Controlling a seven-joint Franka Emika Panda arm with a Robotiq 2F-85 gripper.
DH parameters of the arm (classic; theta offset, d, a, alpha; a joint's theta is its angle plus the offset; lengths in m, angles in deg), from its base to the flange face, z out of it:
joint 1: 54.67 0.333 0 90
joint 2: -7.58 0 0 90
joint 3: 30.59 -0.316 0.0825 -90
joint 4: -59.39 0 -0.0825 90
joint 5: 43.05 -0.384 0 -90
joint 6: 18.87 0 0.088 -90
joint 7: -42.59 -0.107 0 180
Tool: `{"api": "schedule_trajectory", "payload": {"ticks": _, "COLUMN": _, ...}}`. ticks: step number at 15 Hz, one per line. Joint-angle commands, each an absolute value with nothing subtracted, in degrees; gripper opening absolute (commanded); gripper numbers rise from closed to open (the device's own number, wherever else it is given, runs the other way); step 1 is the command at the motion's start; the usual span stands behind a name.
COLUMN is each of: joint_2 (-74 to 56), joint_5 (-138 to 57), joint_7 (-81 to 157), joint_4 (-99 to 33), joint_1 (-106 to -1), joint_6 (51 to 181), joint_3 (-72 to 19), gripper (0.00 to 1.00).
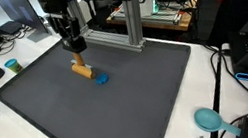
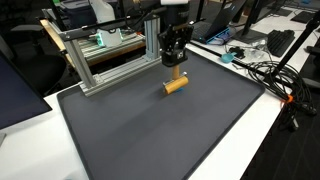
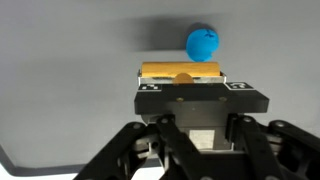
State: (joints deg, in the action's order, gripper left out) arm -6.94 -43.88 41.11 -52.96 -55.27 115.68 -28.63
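Wrist view puts my pincer (image 3: 190,90) at the bottom of the picture, its jaws drawn in narrow on a wooden roller (image 3: 180,72). The roller is a pale yellow-orange piece, long and slim, lying crosswise at my fingertips with a small rounded bump along its near edge. Its top face is rounded and smooth, and a broad shadow lies on the mat beyond it. Just beyond it on the grey mat (image 3: 60,60), near its right end, sits a blue ball (image 3: 203,44); whether the two touch I cannot tell.

In both exterior views my pincer (image 1: 77,50) (image 2: 176,62) points straight down over the far part of the dark mat (image 1: 121,110) (image 2: 170,130). The roller (image 1: 82,70) (image 2: 176,84) shows right below it, slanted, its low end well above the mat. In an exterior view the ball (image 1: 101,79) shows just beside that low end. A metal frame (image 2: 110,60) stands at the mat's back edge, near my arm.
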Motion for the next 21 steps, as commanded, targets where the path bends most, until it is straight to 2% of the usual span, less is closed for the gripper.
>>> {"api": "schedule_trajectory", "payload": {"ticks": 1, "joint_2": -0.11, "joint_5": -39.00, "joint_7": 45.87, "joint_4": -57.12, "joint_1": -53.75, "joint_6": 115.24, "joint_3": -30.17, "gripper": 0.22}}
{"api": "schedule_trajectory", "payload": {"ticks": 7, "joint_2": 2.60, "joint_5": -33.12, "joint_7": 57.02, "joint_4": -59.27, "joint_1": -52.85, "joint_6": 115.23, "joint_3": -32.25, "gripper": 0.22}}
{"api": "schedule_trajectory", "payload": {"ticks": 14, "joint_2": 3.76, "joint_5": -39.85, "joint_7": 85.02, "joint_4": -60.45, "joint_1": -55.80, "joint_6": 114.93, "joint_3": -32.86, "gripper": 0.22}}
{"api": "schedule_trajectory", "payload": {"ticks": 15, "joint_2": 1.56, "joint_5": -36.81, "joint_7": 77.65, "joint_4": -59.41, "joint_1": -54.82, "joint_6": 115.27, "joint_3": -32.30, "gripper": 0.47}}
{"api": "schedule_trajectory", "payload": {"ticks": 19, "joint_2": 1.87, "joint_5": -38.44, "joint_7": 82.93, "joint_4": -59.41, "joint_1": -55.20, "joint_6": 115.27, "joint_3": -32.27, "gripper": 0.47}}
{"api": "schedule_trajectory", "payload": {"ticks": 20, "joint_2": 1.87, "joint_5": -38.45, "joint_7": 83.01, "joint_4": -59.41, "joint_1": -55.19, "joint_6": 115.27, "joint_3": -32.32, "gripper": 0.22}}
{"api": "schedule_trajectory", "payload": {"ticks": 21, "joint_2": 1.62, "joint_5": -37.64, "joint_7": 82.87, "joint_4": -59.63, "joint_1": -55.16, "joint_6": 116.55, "joint_3": -32.24, "gripper": 0.22}}
